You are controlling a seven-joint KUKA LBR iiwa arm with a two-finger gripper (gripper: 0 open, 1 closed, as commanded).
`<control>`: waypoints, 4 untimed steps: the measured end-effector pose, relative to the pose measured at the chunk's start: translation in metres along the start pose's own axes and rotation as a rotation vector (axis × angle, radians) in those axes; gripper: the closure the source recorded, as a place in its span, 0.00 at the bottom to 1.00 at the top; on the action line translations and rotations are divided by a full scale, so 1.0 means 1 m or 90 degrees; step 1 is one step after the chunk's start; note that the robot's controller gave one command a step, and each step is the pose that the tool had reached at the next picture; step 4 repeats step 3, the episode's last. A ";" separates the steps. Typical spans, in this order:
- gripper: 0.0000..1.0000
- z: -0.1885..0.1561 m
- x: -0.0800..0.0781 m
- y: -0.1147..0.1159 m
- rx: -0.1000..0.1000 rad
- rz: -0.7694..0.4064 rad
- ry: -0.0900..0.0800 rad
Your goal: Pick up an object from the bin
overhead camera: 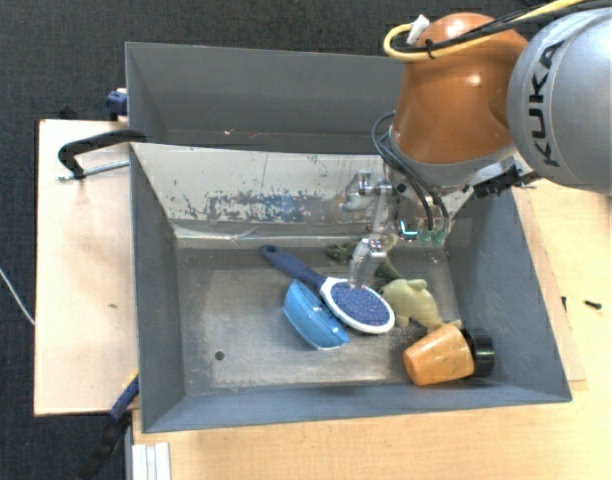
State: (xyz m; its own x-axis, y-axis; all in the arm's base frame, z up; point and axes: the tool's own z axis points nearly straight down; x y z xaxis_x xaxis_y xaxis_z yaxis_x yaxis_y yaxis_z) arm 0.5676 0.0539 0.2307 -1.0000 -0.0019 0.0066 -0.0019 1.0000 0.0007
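White oval brush (358,306) with blue bristles lies just right of the frame's centre in the bin (236,358), against a blue scoop (311,320), with the gripper (369,256) poised at its upper edge. Whether the gripper is released or clenched cannot be told. The approach seems in hand; next it calls for a short descent onto the brush.

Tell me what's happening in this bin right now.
The KUKA arm's gripper is down inside the grey bin, toward its back right. It hangs just above a white oval brush with blue bristles, which lies against a blue scoop. I can't see it holding anything. A pale yellowish toy and an orange bottle lying on its side sit close by on the right.
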 end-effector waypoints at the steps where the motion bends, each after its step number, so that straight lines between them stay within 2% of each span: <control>1: 0.00 0.155 0.014 -0.026 0.000 -0.261 -0.002; 2: 1.00 0.153 0.013 -0.025 0.000 -0.261 -0.004; 3: 1.00 -0.025 0.009 -0.043 0.004 -0.448 -0.012; 4: 1.00 -0.025 0.009 -0.043 0.004 -0.448 -0.012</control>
